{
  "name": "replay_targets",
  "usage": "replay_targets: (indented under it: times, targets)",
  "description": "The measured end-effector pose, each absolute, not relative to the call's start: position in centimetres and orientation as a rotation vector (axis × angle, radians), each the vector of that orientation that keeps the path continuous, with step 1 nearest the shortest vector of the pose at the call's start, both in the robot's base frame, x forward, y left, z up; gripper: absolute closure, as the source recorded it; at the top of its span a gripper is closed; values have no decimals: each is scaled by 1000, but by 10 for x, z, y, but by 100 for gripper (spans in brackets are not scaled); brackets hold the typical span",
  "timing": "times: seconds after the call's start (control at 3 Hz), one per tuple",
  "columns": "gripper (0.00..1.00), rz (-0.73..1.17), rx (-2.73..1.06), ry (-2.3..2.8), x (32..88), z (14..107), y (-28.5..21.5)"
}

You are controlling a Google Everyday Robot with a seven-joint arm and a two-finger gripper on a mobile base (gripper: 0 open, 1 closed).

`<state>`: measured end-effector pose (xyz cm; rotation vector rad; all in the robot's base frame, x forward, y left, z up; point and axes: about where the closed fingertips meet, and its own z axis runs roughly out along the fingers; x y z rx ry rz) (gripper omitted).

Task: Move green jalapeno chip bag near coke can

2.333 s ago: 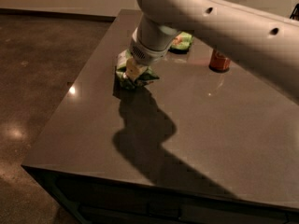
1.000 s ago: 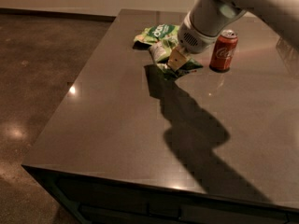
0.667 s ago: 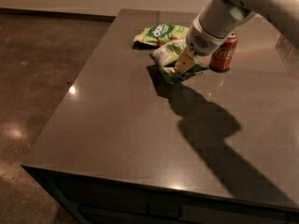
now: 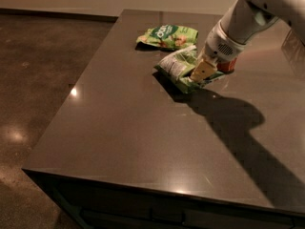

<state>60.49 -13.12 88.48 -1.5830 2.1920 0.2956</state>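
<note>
The green jalapeno chip bag [image 4: 175, 64], light green with a white label panel, lies low on the dark table [image 4: 143, 137] at the back middle. My gripper [image 4: 200, 74] reaches down from the upper right and is shut on the bag's right end. The coke can [image 4: 228, 66] stands right behind the gripper. Only a strip of its red side shows past the wrist. The bag's right end is next to the can.
A second green bag [image 4: 167, 36] with a dark green logo patch lies near the table's back edge, just behind the held bag. The table's left edge drops to a shiny dark floor [image 4: 33, 80]. The arm casts a long shadow toward the front right.
My gripper has carried the chip bag from the table's left part to the right, up to the coke can.
</note>
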Motion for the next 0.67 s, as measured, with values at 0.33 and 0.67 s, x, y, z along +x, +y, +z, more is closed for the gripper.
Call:
replay_targets:
  times: [0.33, 0.67]
  targets:
    - [82, 338, -1682, 2138, 598, 880, -142]
    - [59, 337, -1719, 2125, 595, 882, -158]
